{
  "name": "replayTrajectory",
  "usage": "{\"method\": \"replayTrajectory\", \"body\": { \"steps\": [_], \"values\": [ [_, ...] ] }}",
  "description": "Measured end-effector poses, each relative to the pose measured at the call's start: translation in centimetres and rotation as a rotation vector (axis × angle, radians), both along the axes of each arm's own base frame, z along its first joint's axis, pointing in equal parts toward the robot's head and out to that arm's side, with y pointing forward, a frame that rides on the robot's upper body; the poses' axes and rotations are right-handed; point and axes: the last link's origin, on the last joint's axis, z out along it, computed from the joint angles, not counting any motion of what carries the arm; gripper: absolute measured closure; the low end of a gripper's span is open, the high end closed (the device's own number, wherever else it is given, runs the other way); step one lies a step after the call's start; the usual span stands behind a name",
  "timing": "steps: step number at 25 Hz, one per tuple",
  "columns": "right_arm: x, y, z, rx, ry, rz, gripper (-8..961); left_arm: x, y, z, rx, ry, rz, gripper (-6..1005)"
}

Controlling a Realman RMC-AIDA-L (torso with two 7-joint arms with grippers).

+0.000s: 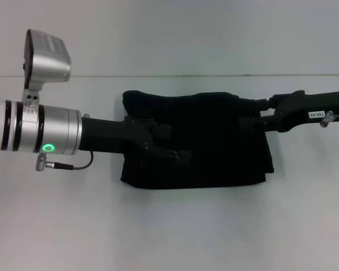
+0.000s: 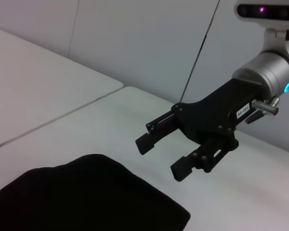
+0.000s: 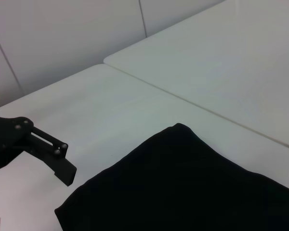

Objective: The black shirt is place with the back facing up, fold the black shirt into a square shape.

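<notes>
White tabletop [image 1: 169, 237] under both arms | right gripper [image 2: 159, 156] over the shirt's right edge, jaws apart, holding nothing | left gripper [image 1: 178, 155] low over the cloth's middle, jaws open | black shirt [image 1: 214, 147] folded into a rectangle, centre of tabletop

We're seeing the black shirt [image 1: 214, 141] lying folded at the middle of the table [image 1: 169, 231], with the left gripper [image 1: 178, 155] reaching in over its left half and the right gripper [image 2: 161, 154] hanging over its right edge.
</notes>
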Motion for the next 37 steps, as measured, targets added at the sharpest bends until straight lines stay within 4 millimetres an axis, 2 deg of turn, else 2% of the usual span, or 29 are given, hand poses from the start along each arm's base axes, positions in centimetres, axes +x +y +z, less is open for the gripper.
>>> {"method": "replayTrajectory", "body": {
  "steps": [6,9,20,37],
  "values": [
    [0.1,0.0,0.1,0.003,0.001,0.001,144,0.0,0.3,0.0,0.020,0.008,0.001,77],
    [0.2,-0.1,0.0,0.000,-0.002,0.007,144,-0.3,1.1,0.0,0.074,0.032,0.019,78],
    [0.6,-0.3,0.2,-0.001,-0.005,0.010,144,0.0,1.7,-0.3,0.103,0.082,-0.040,79],
    [0.7,-0.4,0.2,-0.002,0.002,-0.006,144,-1.4,1.9,0.0,0.152,0.092,0.021,80]
  ]
}}
